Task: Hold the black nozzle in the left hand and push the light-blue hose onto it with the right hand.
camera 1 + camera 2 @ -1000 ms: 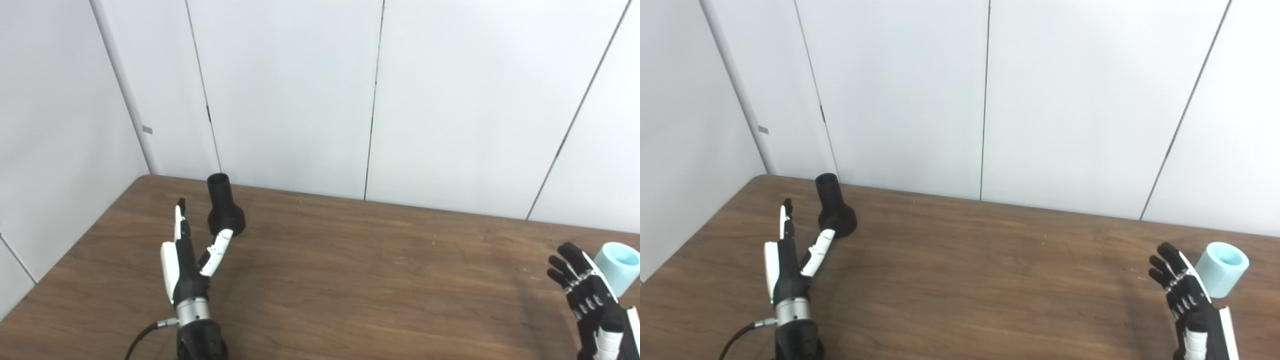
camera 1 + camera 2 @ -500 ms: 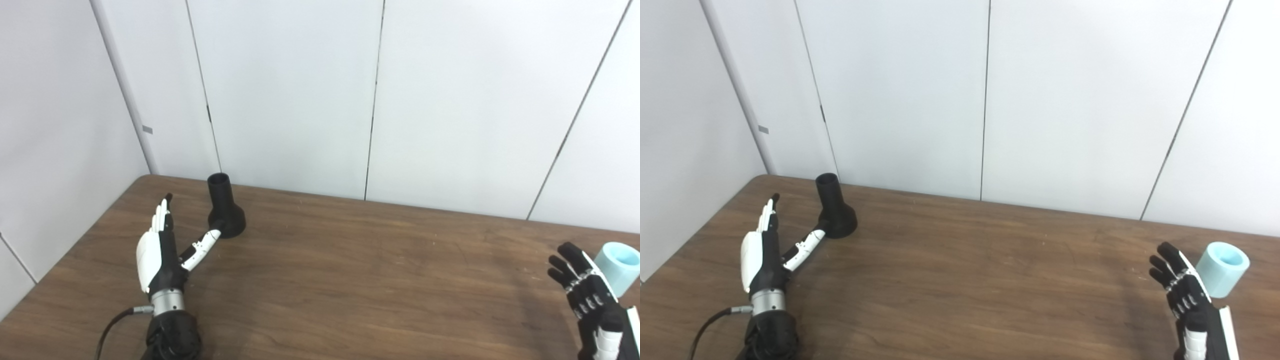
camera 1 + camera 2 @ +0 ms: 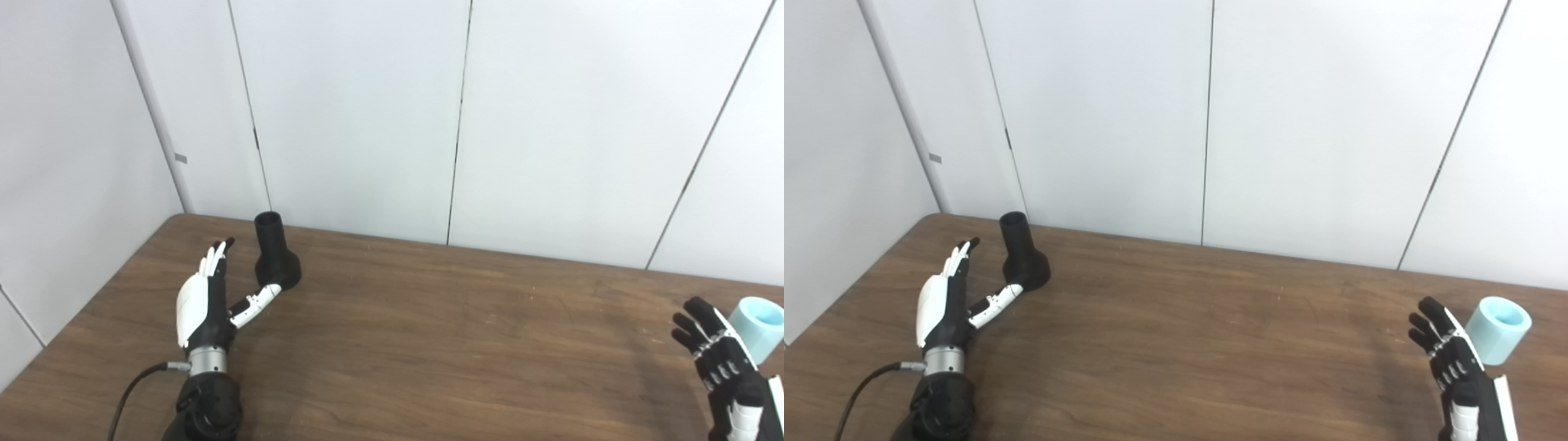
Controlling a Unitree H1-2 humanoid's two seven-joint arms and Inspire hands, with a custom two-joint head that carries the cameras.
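Rotated palm-out, the left robot hand [image 3: 202,300] now reaches open toward the black nozzle [image 3: 275,254] near the counter's [image 3: 429,331] far-left corner; right robot hand [image 3: 1454,361] waits open beside the light-blue hose [image 3: 1497,329], nothing gripped yet

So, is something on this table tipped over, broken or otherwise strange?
Nothing stands out. The black funnel-shaped plastic nozzle stands upright on its wide base near the table's far left corner. The light-blue cylindrical hose piece sits at the right, open end up, seemingly leaning slightly. Both the left robot hand and right robot hand are open, holding nothing.
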